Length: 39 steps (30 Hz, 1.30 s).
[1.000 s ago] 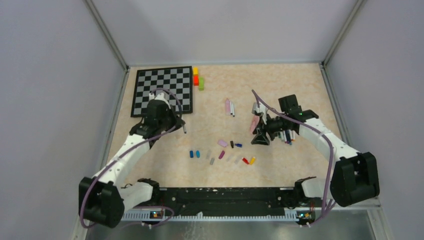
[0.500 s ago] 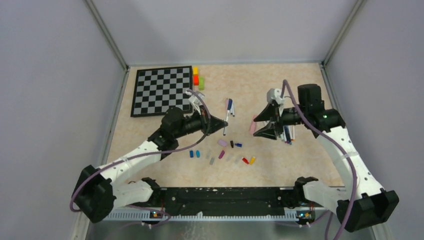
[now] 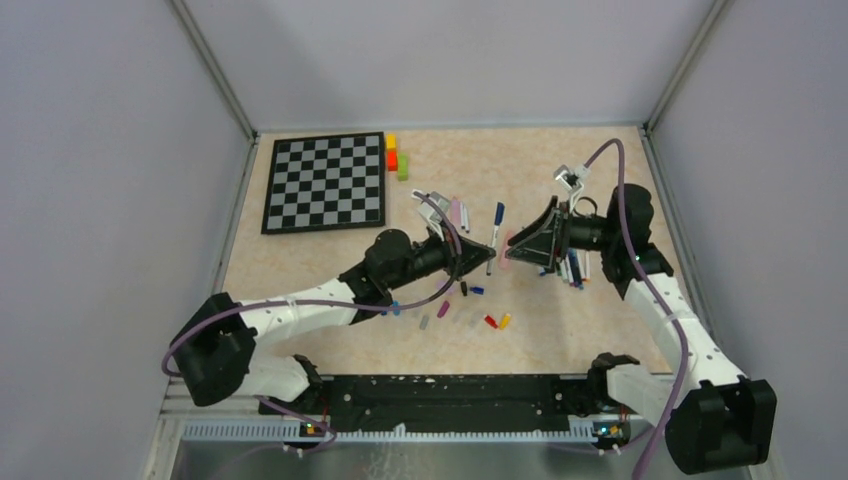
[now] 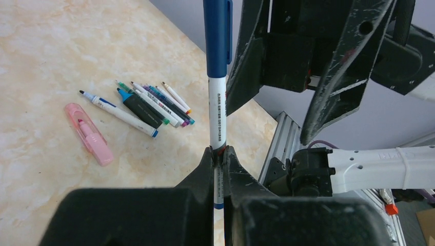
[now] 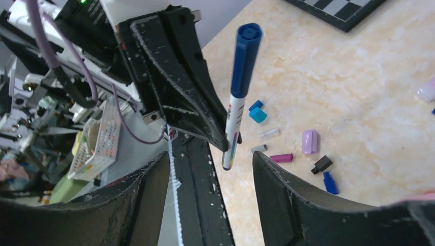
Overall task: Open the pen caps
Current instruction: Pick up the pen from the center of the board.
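Note:
My left gripper [image 3: 489,257] is shut on the white barrel of a pen [image 4: 217,113] and holds it upright above the table, its blue cap [image 4: 217,36] on top. The pen also shows in the top view [image 3: 496,226] and in the right wrist view [image 5: 235,120]. My right gripper [image 3: 510,250] is open and empty, facing the left gripper close by, its jaws still short of the pen's capped upper end. Several loose caps [image 3: 445,305] lie on the table below; some show in the right wrist view [image 5: 281,158]. A bundle of pens [image 4: 154,102] and a pink highlighter [image 4: 92,134] lie beyond.
A chessboard [image 3: 325,182] lies at the back left with yellow, red and green blocks [image 3: 395,157] beside it. More pens [image 3: 459,212] lie behind the grippers. Grey walls close in the table on three sides. The arm rail [image 3: 450,390] runs along the near edge.
My left arm has swung right from the chessboard to the middle, carrying the pen. My right gripper has lifted off the pen bundle and turned to face it.

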Available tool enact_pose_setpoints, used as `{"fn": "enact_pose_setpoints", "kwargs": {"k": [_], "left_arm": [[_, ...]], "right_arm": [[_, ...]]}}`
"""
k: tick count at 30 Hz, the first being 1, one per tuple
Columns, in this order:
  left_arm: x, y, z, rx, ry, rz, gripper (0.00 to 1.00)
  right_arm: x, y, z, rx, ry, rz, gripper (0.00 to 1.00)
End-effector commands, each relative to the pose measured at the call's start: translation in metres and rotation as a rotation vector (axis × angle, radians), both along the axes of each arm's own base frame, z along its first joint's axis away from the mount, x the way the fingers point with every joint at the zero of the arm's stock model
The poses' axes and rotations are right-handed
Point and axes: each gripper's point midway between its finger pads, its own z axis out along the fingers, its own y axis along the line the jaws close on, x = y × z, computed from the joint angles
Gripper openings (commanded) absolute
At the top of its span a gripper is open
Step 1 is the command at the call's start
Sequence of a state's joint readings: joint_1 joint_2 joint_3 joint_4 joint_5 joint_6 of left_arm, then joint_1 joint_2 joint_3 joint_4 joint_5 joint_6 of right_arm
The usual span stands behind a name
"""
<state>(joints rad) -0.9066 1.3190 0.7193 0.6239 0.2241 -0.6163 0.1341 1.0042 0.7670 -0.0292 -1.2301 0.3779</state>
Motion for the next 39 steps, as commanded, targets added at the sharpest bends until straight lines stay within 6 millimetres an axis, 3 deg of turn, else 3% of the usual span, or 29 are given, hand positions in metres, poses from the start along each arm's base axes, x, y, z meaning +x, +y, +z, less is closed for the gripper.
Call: {"fn": "enact_pose_setpoints", "kwargs": {"k": [1,10,20,39], "left_arm": [[0.008,-0.011,0.033,-0.077,-0.082,0.052,0.00],[0.002,-0.031,0.029,-0.068,-0.068,0.016,0.00],[-0.003,-0.030,0.027,-0.070,-0.064,0.005,0.00],[-0.007,-0.037,0.032,-0.091,-0.072,-0.024,0.03]], "right_arm": [[0.009,-0.001,0.021,0.092,0.020,-0.101,0.58],[0.013,-0.001,0.017,0.111,0.042,-0.125,0.52],[0.021,-0.007,0.006,0.055,0.010,-0.173,0.52],[0.025,-0.002,-0.001,0.100,0.068,-0.161,0.31]]}}
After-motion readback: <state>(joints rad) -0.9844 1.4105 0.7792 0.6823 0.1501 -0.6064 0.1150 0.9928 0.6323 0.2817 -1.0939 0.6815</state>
